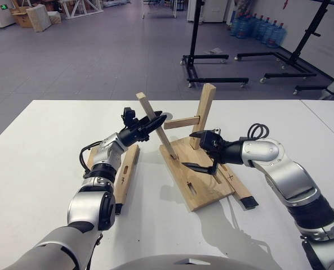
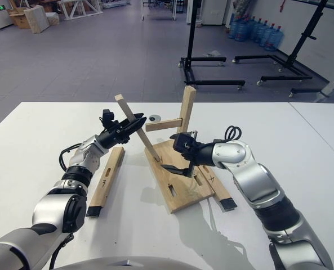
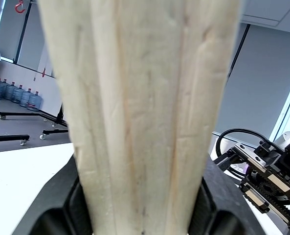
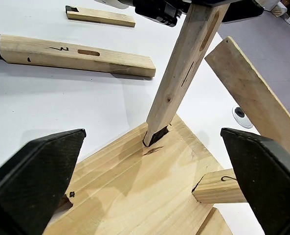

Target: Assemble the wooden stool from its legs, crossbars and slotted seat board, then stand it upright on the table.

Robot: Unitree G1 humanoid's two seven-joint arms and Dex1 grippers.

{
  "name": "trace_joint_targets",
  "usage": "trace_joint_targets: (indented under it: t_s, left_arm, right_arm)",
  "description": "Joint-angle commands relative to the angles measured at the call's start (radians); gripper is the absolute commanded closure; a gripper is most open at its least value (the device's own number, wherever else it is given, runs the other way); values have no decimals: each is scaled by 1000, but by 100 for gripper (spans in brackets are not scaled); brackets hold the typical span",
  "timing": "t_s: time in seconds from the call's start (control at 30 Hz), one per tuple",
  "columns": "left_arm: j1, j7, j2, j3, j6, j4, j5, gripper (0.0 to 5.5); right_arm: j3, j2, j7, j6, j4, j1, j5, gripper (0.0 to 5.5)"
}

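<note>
The slotted seat board lies flat mid-table. A tilted wooden leg stands with its lower end in a slot of the board. My left gripper is shut on that leg's upper part, and the leg looms close in the left wrist view. A second leg stands nearly upright at the board's far end, with a crossbar sticking out of it toward the left. My right gripper hovers open just above the board, beside the upright leg, with nothing between its fingers.
A loose leg with a slot lies on the table left of the board. Another loose leg lies along the board's right side under my right forearm. Black wheeled stands are on the floor beyond the table's far edge.
</note>
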Motion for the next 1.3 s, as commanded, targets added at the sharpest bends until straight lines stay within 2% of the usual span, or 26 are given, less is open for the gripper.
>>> trace_joint_targets:
  t_s: [0.03,0.6,0.9,1.3]
  left_arm:
    - [-18,26,31,13,-24,-6,17,349]
    - [17,-9,44,-56,-19,-48,71,349]
    - [-10,7,65,-25,-12,-35,61,349]
    - [20,-8,74,-119,-55,-46,144,349]
  right_arm:
    - [4,0,-4,10,-7,-18,-4,41]
    - [2,-1,-5,7,-9,-13,-3,41]
    - [5,3,-8,11,-8,-18,-5,41]
    - [5,3,-9,15,-13,-14,-3,41]
